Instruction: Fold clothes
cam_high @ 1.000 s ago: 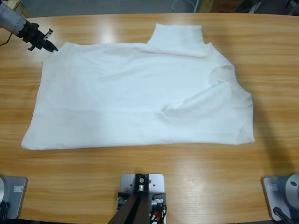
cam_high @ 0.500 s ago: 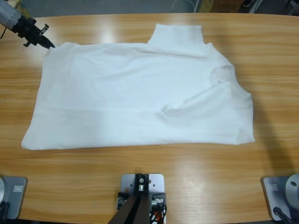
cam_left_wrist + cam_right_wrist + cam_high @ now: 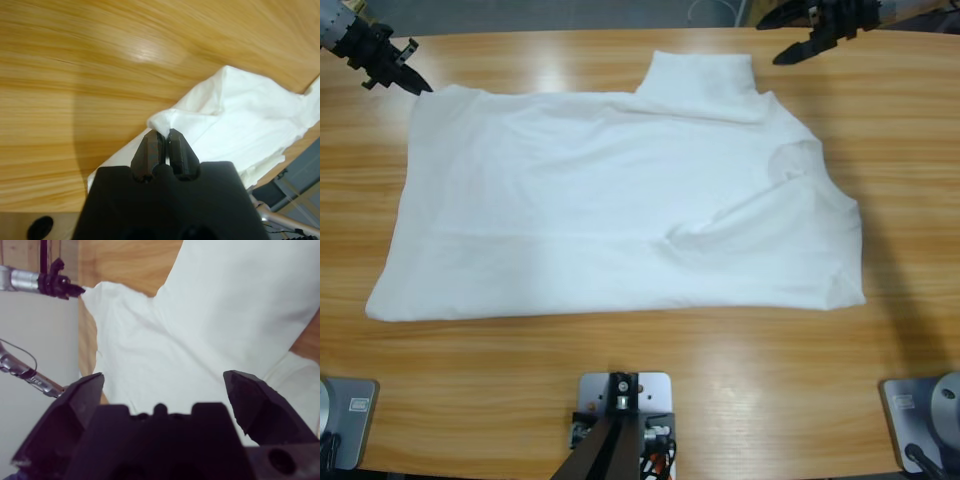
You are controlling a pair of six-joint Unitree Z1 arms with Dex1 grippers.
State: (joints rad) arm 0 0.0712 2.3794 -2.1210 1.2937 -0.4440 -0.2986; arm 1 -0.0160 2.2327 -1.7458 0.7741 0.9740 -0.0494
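Left tool (image 3: pixel 161 134) pinching T-shirt (image 3: pixel 620 190) corner — contact half-hidden

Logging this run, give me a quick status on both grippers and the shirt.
Left gripper shut on T-shirt corner. Right gripper open, above the table's far edge, off the shirt. Shirt lies spread on the table. Nothing in the way.

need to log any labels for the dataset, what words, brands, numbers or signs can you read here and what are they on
None can be read in any view.
White T-shirt: no print shows on the side facing up; its surface looks plain.
Wooden table: no markings.
Left claw and right claw: plain black, no lettering visible.
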